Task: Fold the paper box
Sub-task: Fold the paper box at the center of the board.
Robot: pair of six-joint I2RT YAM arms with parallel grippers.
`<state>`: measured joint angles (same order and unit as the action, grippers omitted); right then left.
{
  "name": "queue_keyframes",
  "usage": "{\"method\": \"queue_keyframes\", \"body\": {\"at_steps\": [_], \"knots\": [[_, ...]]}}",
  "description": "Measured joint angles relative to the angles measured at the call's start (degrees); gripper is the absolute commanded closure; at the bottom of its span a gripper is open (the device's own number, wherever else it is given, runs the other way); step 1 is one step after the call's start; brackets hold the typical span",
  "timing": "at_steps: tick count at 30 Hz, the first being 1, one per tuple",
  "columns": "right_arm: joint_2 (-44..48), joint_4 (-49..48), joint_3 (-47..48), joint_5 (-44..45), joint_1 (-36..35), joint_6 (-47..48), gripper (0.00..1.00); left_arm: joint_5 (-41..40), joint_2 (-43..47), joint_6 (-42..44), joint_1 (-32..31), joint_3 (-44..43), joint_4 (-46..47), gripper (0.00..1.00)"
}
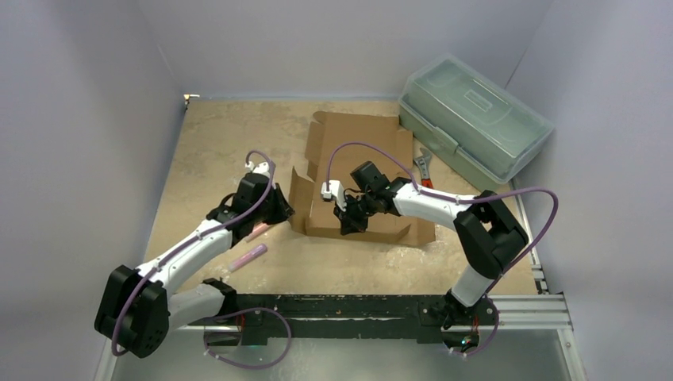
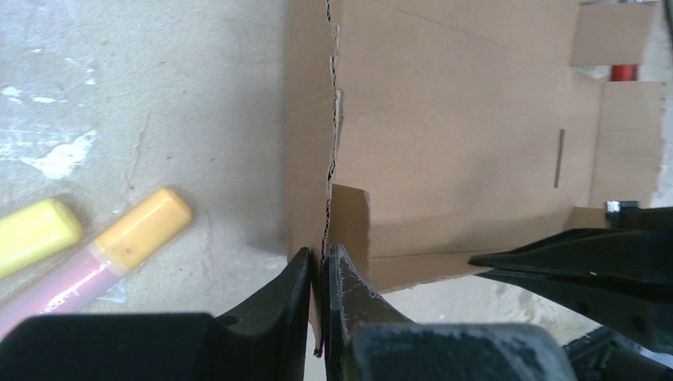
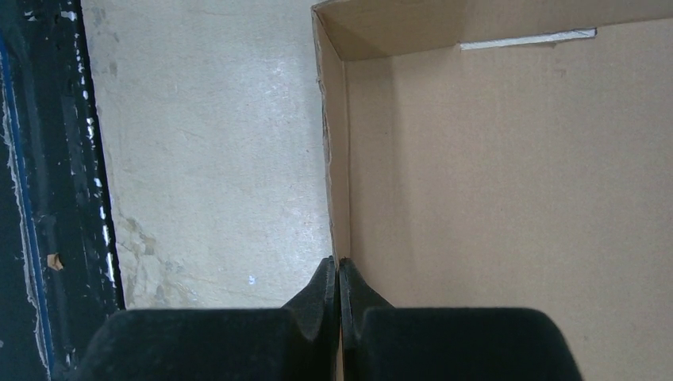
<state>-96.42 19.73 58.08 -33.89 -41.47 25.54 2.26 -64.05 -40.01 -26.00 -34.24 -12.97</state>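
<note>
Top external view, from the left: two pink marker pens lie on the speckled tan table [image 1: 214,135], just below and to the left of the left gripper [image 1: 279,208]. That gripper is pinched nearly closed on the raised left side wall of the paper box [image 1: 361,159], a plain brown corrugated cardboard sheet with flaps and slots. The box lies mid-table between the two grippers. In the left wrist view its fingers [image 2: 298,286] squeeze the wall's ragged corrugated edge, with the pens off to their left. The right gripper [image 1: 349,225] is down at the box's near wall, jaws fully closed. The right wrist view shows that thin upright wall clamped between its fingers [image 3: 321,290], with the box floor to their right and bare table to their left. Beyond the right gripper, to its right, a red-handled wrench [image 1: 424,169] lies between the box and a translucent grey-green plastic toolbox [image 1: 474,117].
</note>
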Motion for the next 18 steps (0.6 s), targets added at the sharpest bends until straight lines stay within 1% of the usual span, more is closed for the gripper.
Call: {"method": "queue_keyframes", "body": {"at_steps": [6,9,13,18], "knots": [[0.00,-0.22,0.09,0.37,0.00,0.00,1.00,4.13,1.31,-1.49,-0.09,-0.17,2.32,0.90],[0.00,-0.52,0.11,0.35,-0.15,-0.02,1.00,5.86,1.31,-2.16,-0.46,-0.17,3.50,0.87],[0.00,-0.70,0.17,0.35,-0.26,-0.02,1.00,7.72,0.83,-2.78,-0.57,0.07,5.27,0.80],[0.00,-0.83,0.17,0.35,-0.26,-0.04,1.00,9.18,-0.48,-3.39,-0.66,0.46,7.63,0.66]]}}
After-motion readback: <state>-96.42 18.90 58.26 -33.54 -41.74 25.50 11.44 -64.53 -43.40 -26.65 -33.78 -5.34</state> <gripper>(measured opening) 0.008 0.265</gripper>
